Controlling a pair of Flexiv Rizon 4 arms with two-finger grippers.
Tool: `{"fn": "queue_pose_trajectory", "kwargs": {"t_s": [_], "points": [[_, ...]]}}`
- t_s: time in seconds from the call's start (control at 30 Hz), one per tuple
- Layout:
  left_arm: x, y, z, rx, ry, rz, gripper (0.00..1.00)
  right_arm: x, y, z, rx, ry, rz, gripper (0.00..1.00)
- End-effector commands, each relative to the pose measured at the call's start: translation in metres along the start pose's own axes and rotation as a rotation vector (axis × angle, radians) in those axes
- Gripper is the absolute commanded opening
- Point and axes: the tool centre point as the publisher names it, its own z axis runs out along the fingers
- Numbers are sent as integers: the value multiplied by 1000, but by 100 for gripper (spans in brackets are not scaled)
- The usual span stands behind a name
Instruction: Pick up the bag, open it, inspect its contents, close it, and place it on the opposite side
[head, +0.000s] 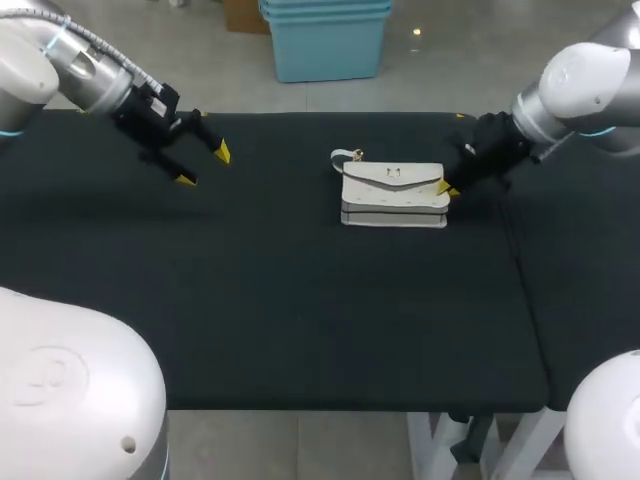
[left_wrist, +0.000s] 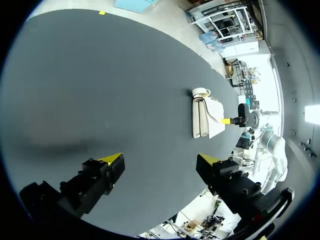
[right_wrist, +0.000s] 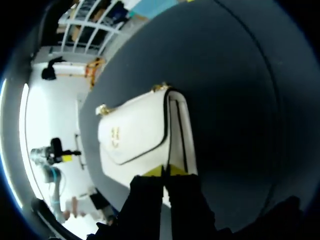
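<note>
Toward the desk's (head: 250, 300) far edge, right of middle, the bag (head: 394, 190) is lying long axis left-to-right, and my right claw (right_wrist: 165, 171) is pinching its right end, tips nearly together, while my left claw (head: 204, 166) is hanging wide open, empty, well apart.

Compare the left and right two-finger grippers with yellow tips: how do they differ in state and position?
The left yellow-tipped two-finger gripper has its fingers spread wide, while the right yellow-tipped gripper has its fingers drawn together. The left gripper hangs over the bare black table, well away from the white flap handbag, whereas the right gripper's tips sit at the bag's end. Both have the same black fingers and yellow tips.
</note>
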Motion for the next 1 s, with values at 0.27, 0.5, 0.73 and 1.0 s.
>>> {"fn": "queue_pose_trajectory", "kwargs": {"t_s": [0.27, 0.5, 0.73, 1.0], "points": [[-19, -24, -36, -173, -93, 48, 100, -60, 65, -52, 5, -151, -13, 0], [-31, -32, -47, -190, -149, 37, 100, -101, 101, -77, -14, -203, 15, 0], [-34, -37, -55, -177, -185, 34, 100, -101, 101, -77, -14, -203, 15, 0], [-39, -44, -65, -139, -289, 37, 100, -101, 101, -77, -14, -203, 15, 0]]}}
